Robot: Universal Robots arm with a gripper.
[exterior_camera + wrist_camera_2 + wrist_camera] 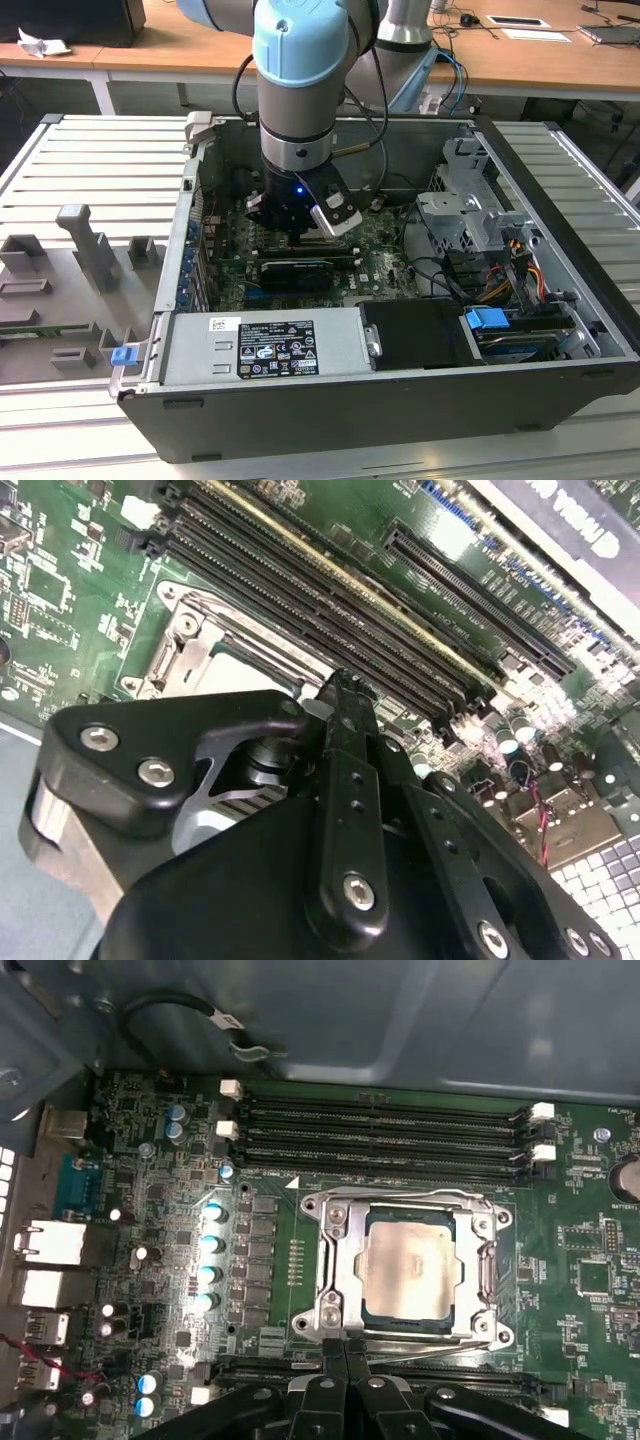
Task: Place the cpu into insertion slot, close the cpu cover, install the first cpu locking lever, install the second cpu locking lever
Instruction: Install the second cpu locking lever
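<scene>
Your gripper [345, 1360], fingers pinched together and empty, hovered at the cpu cover [410, 1265] edge; the cpu [408, 1270] sat beneath. Slipping sideways risked scraping it.

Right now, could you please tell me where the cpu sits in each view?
First wrist view: cpu inside the cpu cover.
Second wrist view: cpu just past the hand.
Exterior view: its spot lies under the arm.
Shared landmark: memory slots beside it.
</scene>
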